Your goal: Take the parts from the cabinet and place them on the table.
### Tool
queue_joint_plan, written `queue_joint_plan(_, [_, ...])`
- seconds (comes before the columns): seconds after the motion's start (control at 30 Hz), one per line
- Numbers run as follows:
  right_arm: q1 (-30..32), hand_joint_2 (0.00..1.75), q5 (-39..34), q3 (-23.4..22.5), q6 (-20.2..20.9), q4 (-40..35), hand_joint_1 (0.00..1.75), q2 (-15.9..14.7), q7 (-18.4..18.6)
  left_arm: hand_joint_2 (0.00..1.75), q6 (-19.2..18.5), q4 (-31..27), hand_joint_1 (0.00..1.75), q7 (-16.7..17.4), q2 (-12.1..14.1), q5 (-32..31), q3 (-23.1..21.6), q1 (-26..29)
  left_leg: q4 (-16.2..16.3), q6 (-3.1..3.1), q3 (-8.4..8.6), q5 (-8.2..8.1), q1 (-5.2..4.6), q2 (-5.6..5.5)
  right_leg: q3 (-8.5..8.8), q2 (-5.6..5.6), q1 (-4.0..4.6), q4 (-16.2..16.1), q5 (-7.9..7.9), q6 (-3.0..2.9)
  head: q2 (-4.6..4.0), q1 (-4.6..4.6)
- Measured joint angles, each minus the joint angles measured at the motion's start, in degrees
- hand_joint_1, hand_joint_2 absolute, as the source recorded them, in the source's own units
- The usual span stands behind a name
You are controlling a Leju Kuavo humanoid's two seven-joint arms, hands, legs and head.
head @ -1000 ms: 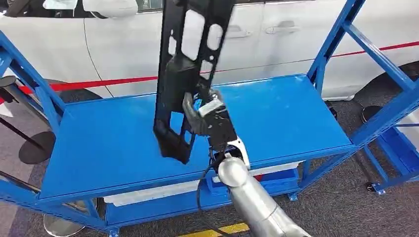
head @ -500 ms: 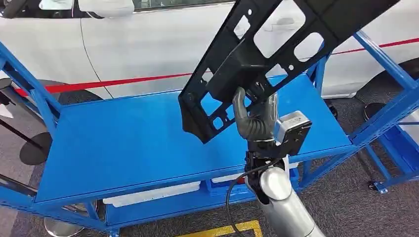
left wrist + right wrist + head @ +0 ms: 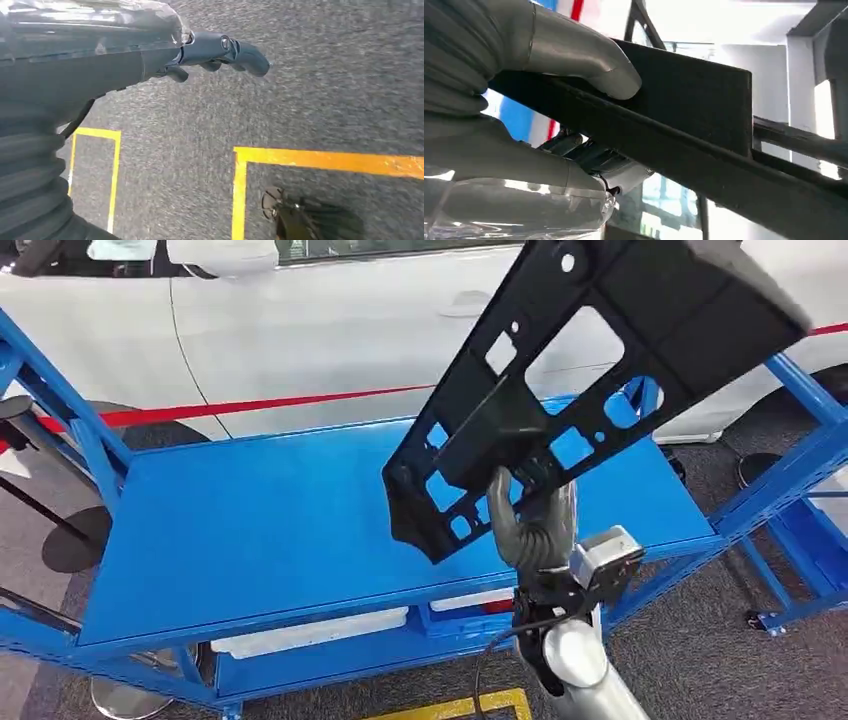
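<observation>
The right hand (image 3: 532, 520), just right of centre in the lower half of the head view, grips a long black part (image 3: 580, 370) from beneath, its fingers wrapped around the raised block near the panel's lower end; in the right wrist view the grey thumb (image 3: 589, 60) presses flat on the black part's (image 3: 694, 130) surface. The part is a flat panel with several cut-out windows, tilted so that it rises from the centre of the frame to the upper right corner, held in the air above the blue tabletop (image 3: 250, 520) without touching it. The left hand (image 3: 220, 50) hangs over grey carpet marked with yellow lines (image 3: 325, 160), holding nothing, its fingers loosely extended. Behind the blue frame a white car (image 3: 300, 330) fills the top of the head view.
</observation>
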Motion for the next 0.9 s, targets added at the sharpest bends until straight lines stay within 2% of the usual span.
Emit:
queue_joint_plan(0.03, [1.3, 1.75, -0.8, -0.1, 0.3, -0.7, 1.75, -0.4, -0.8, 1.75, 0.0, 0.0, 0.00, 0.2, 0.1, 0.0, 0.0, -0.1, -0.2, 0.32, -0.22, 0.27, -0.08, 0.02, -0.46, 0.05, -0.01, 1.6, -2.11, 0.31, 0.00, 0.02])
queue_joint_plan(0.07, [2.6, 1.75, -1.4, -0.3, 0.9, -1.0, 1.75, -0.8, -1.5, 1.75, 0.0, 0.0, 0.00, 0.4, 0.2, 0.0, 0.0, -0.2, -0.1, 0.62, -0.70, 0.57, -0.08, 0.08, -1.92, 0.06, -0.21, 5.5, -5.32, 0.58, 0.00, 0.02])
queue_joint_plan(0.1, [3.7, 1.75, -1.8, -0.4, 1.1, -1.1, 1.75, -1.1, -1.8, 1.75, 0.0, 0.0, 0.00, 0.5, 0.2, 0.0, 0.0, -0.2, -0.1, 0.61, -1.15, 0.85, -0.13, 0.08, -3.55, 0.05, -0.42, 9.9, -8.03, 0.83, 0.00, 0.02])
queue_joint_plan(0.13, [4.8, 1.75, -1.9, -0.4, 1.2, -1.1, 1.75, -1.3, -2.2, 1.75, 0.0, 0.0, 0.00, 0.7, 0.3, 0.0, 0.0, -0.1, -0.1, 0.58, -1.64, 1.20, -0.14, 0.10, -4.97, 0.04, -0.58, 14.2, -10.18, 1.07, 0.00, 0.04])
queue_joint_plan(0.17, [5.8, 1.75, -2.0, -0.4, 1.5, -1.1, 1.75, -1.5, -2.5, 1.75, 0.0, 0.0, 0.00, 0.9, 0.3, 0.0, 0.1, -0.1, 0.0, 0.49, -2.18, 1.54, -0.13, 0.12, -5.54, 0.01, -0.72, 16.6, -11.09, 1.21, 0.00, 0.02])
queue_joint_plan(0.2, [6.6, 1.75, -2.2, -0.4, 1.8, -1.1, 1.75, -1.7, -2.8, 1.75, 0.0, 0.0, 0.00, 0.9, 0.3, 0.0, 0.1, -0.1, 0.1, 0.38, -2.71, 1.88, -0.11, 0.13, -4.92, -0.01, -0.94, 16.5, -10.59, 1.35, 0.00, 0.04])
queue_joint_plan(0.23, [7.2, 1.75, -2.3, -0.4, 2.0, -1.2, 1.75, -1.9, -3.0, 1.75, 0.0, 0.0, 0.00, 0.9, 0.4, 0.0, 0.1, -0.1, 0.3, 0.20, -3.30, 2.20, -0.08, 0.13, -2.84, -0.06, -1.14, 13.8, -9.00, 1.42, 0.00, 0.02])
queue_joint_plan(0.3, [8.2, 1.75, -2.6, -0.6, 2.6, -1.5, 1.75, -2.1, -3.6, 1.75, 0.0, 0.1, 0.00, 0.6, 0.5, 0.0, 0.2, -0.1, 0.9, -0.34, -4.45, 2.75, 0.06, 0.08, 4.45, -0.09, -1.52, 2.9, -5.23, 1.50, 0.00, 0.02])
queue_joint_plan(0.33, [8.6, 1.75, -2.7, -0.7, 3.3, -1.8, 1.75, -2.1, -3.9, 1.75, -0.1, 0.0, 0.00, 0.4, 0.5, 0.0, 0.2, -0.1, 1.2, -0.73, -4.78, 3.04, -0.04, 0.04, 6.27, -0.06, -1.52, -1.1, -6.40, 1.40, 0.00, 0.02])
queue_joint_plan(0.37, [9.4, 1.75, -3.1, -0.8, 4.2, -1.9, 1.75, -2.2, -4.1, 1.75, -0.1, 0.1, 0.00, 0.2, 0.7, 0.1, 0.3, -0.1, 1.0, -1.19, -4.69, 3.35, -0.08, -0.05, 6.10, 0.28, -0.83, 0.0, -4.86, 1.01, 0.00, 0.02])
queue_joint_plan(0.47, [11.3, 1.75, -4.4, -0.9, 6.2, -2.6, 1.75, -2.3, -4.8, 1.75, -0.3, 0.1, 0.00, -0.3, 1.0, 0.2, 0.4, 0.0, 0.8, -2.37, -4.75, 4.43, -0.06, -0.13, 5.41, 0.43, -0.73, -0.1, -4.53, -0.16, 0.00, 0.00])
queue_joint_plan(0.5, [11.8, 1.75, -4.6, -0.9, 6.3, -2.9, 1.75, -2.3, -4.9, 1.75, -0.4, 0.1, 0.00, -0.3, 1.1, 0.2, 0.5, 0.2, 0.8, -2.78, -5.20, 4.34, 0.21, -0.11, 4.74, 0.19, -0.98, -0.4, -3.74, -1.04, 0.00, 0.00])
queue_joint_plan(0.53, [12.0, 1.75, -4.7, -0.9, 6.4, -3.0, 1.75, -2.3, -4.9, 1.75, -0.4, 0.1, 0.00, -0.3, 1.2, 0.2, 0.5, 0.2, 2.1, -2.94, -5.93, 2.08, 0.25, 0.00, 4.08, 0.07, -0.93, -0.4, -3.18, -1.63, 0.00, -0.02])
queue_joint_plan(0.57, [12.2, 1.75, -4.8, -0.9, 6.5, -3.1, 1.75, -2.3, -4.9, 1.75, -0.4, 0.1, 0.00, -0.3, 1.3, 0.2, 0.6, 0.3, 4.6, -3.03, -6.80, -1.24, 0.25, 0.00, 3.38, 0.07, -0.86, -0.4, -2.63, -1.98, 0.00, -0.02])
queue_joint_plan(0.6, [12.6, 1.75, -4.7, -0.9, 6.6, -3.2, 1.75, -2.3, -4.9, 1.75, -0.4, 0.1, 0.00, -0.3, 1.3, 0.2, 0.7, 0.2, 9.3, -3.14, -8.16, -5.58, 0.24, 0.01, 2.51, 0.22, -0.73, -0.4, -1.96, -2.09, 0.00, -0.02])
queue_joint_plan(0.63, [12.8, 1.75, -4.7, -1.0, 6.8, -3.3, 1.75, -2.3, -4.9, 1.75, -0.4, 0.1, 0.00, -0.3, 1.3, 0.2, 0.8, 0.2, 13.7, -3.19, -9.08, -8.36, 0.18, -0.01, 1.71, 0.37, -0.56, -0.3, -1.37, -2.19, 0.00, -0.02])
queue_joint_plan(0.67, [13.1, 1.75, -4.7, -1.0, 7.1, -3.3, 1.75, -2.3, -5.0, 1.75, -0.4, 0.1, 0.00, -0.3, 1.3, 0.1, 0.9, 0.2, 17.2, -3.18, -9.53, -9.60, 0.18, 0.00, 0.88, 0.44, -0.31, -0.2, -0.76, -2.27, 0.00, -0.02])
queue_joint_plan(0.7, [13.4, 1.75, -4.7, -1.2, 7.6, -3.3, 1.75, -2.3, -5.2, 1.75, -0.4, 0.1, 0.00, -0.3, 1.4, 0.1, 0.9, 0.2, 19.2, -2.98, -9.07, -9.04, 0.15, 0.00, -0.08, 0.74, 0.00, -0.2, -0.10, -2.31, 0.00, -0.02])
queue_joint_plan(0.73, [13.8, 1.75, -4.7, -1.4, 8.1, -3.4, 1.75, -2.3, -5.4, 1.75, -0.4, 0.1, 0.00, -0.3, 1.4, 0.0, 0.9, 0.2, 18.3, -2.60, -7.33, -7.20, -0.05, -0.04, -0.91, 1.01, 0.24, -0.1, 0.47, -2.35, 0.00, -0.02])
queue_joint_plan(0.77, [14.1, 1.75, -4.7, -1.5, 8.3, -3.6, 1.75, -2.3, -5.6, 1.75, -0.4, 0.1, 0.00, -0.2, 1.5, 0.0, 0.9, 0.2, 15.3, -2.03, -4.63, -5.24, -0.36, -0.11, -1.58, 1.41, 0.50, 0.0, 0.98, -2.33, 0.00, -0.02])
queue_joint_plan(0.8, [14.4, 1.75, -4.7, -1.7, 8.5, -3.8, 1.75, -2.3, -5.7, 1.75, -0.4, 0.1, 0.00, -0.2, 1.5, 0.0, 1.0, 0.2, 10.3, -1.10, -0.79, -3.81, -0.67, -0.55, -2.17, 1.91, 0.79, 0.1, 1.53, -2.34, 0.00, -0.02])
queue_joint_plan(0.83, [14.6, 1.75, -4.7, -1.7, 8.7, -4.1, 1.75, -2.2, -5.8, 1.75, -0.4, 0.1, 0.00, -0.2, 1.9, 0.0, 1.0, 0.1, 4.7, 0.13, 3.31, -4.09, -1.14, -2.37, -2.50, 2.31, 0.65, 0.1, 2.07, -2.37, 0.00, -0.02])
queue_joint_plan(0.87, [14.7, 1.75, -4.7, -1.7, 8.8, -4.2, 1.75, -2.2, -5.9, 1.75, -0.4, 0.1, 0.00, -0.2, 2.3, 0.0, 1.0, 0.0, 0.2, 1.24, 6.20, -6.10, -1.25, -4.20, -2.89, 2.54, 1.04, 0.2, 2.54, -1.97, 0.00, 0.02])
queue_joint_plan(0.9, [14.9, 1.75, -4.7, -1.7, 8.9, -4.4, 1.75, -2.2, -5.9, 1.75, -0.4, 0.2, 0.00, -0.2, 2.1, 0.0, 1.1, 0.1, -0.4, 0.17, 6.41, -5.78, -1.26, -3.70, -2.85, 2.95, 0.41, 0.0, 3.06, -1.67, 0.00, 0.00])
